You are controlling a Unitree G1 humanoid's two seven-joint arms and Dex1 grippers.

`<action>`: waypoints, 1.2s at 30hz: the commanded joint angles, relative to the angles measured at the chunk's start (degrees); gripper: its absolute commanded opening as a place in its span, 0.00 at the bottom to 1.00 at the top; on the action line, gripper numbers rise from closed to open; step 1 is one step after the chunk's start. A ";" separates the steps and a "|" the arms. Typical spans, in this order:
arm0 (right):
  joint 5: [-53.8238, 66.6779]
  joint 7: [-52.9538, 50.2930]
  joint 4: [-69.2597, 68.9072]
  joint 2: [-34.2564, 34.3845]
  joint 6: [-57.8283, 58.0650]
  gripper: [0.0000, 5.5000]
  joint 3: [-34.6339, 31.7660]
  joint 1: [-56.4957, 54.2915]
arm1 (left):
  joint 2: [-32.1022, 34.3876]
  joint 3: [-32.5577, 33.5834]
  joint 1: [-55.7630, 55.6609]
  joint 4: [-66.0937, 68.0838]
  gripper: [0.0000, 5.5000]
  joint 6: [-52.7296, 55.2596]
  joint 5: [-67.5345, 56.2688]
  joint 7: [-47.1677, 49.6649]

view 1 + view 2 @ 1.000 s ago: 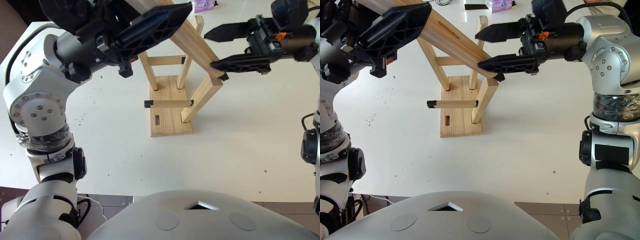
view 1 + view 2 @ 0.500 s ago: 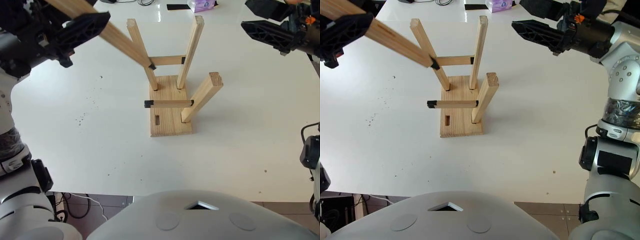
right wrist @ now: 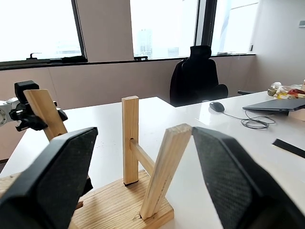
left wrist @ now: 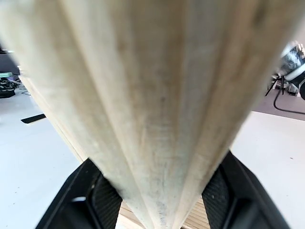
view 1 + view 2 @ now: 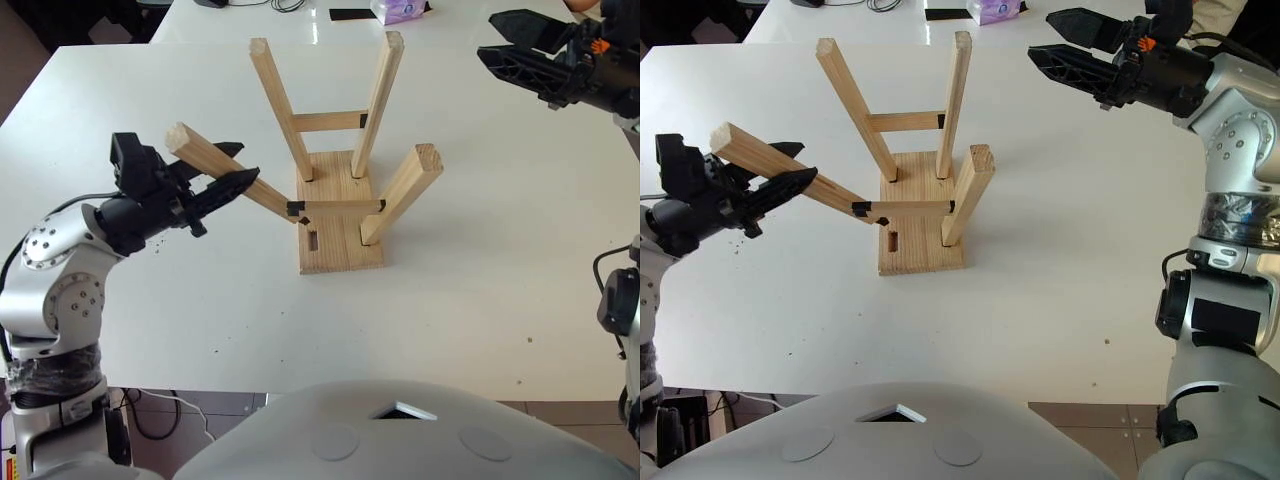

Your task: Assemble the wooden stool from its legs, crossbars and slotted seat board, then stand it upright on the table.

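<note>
Left eye view: the seat board (image 5: 340,255) lies flat on the white table (image 5: 480,250), underside up, with three legs rising from it. The far left leg (image 5: 278,105) leans away toward the robot's left. The far right leg (image 5: 378,100) stands nearly straight, and a short crossbar (image 5: 328,121) joins these two partway up. The near right leg (image 5: 402,195) tilts out to the robot's right. From it a lower crossbar (image 5: 340,207) runs level toward the left and ends in a dark tip. A narrow slot (image 5: 314,240) shows in the board below that tip.

The left claw (image 5: 245,165) pinches the fourth leg (image 5: 272,197) between its two black fingers (image 4: 90,200), one on each side of the wood. This leg's long axis runs on a slant. Its free upper end points up and out to the robot's left, and its lower end comes down to the right, meeting the dark tip of the lower crossbar just above the board's near left part. I cannot tell whether that end sits in the slot.

The right claw (image 5: 487,37) hangs over the far right of the table, well apart from the stool. Its fingers are spread wide with nothing between them, pointing toward the left.
</note>
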 commanded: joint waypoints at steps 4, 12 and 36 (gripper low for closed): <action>-2.37 2.59 2.85 -0.89 -0.53 0.66 1.63 -3.76 | -0.80 -1.24 4.16 -3.76 0.37 -1.41 1.65 0.64; -2.27 2.43 2.40 -0.70 0.30 0.66 0.78 -3.58 | 2.49 -3.36 8.24 -4.53 0.37 -3.16 5.16 -3.09; 0.34 -3.16 -4.62 0.19 3.49 0.66 -2.69 2.08 | 9.14 -4.84 5.05 -6.62 0.37 -3.93 1.98 -7.98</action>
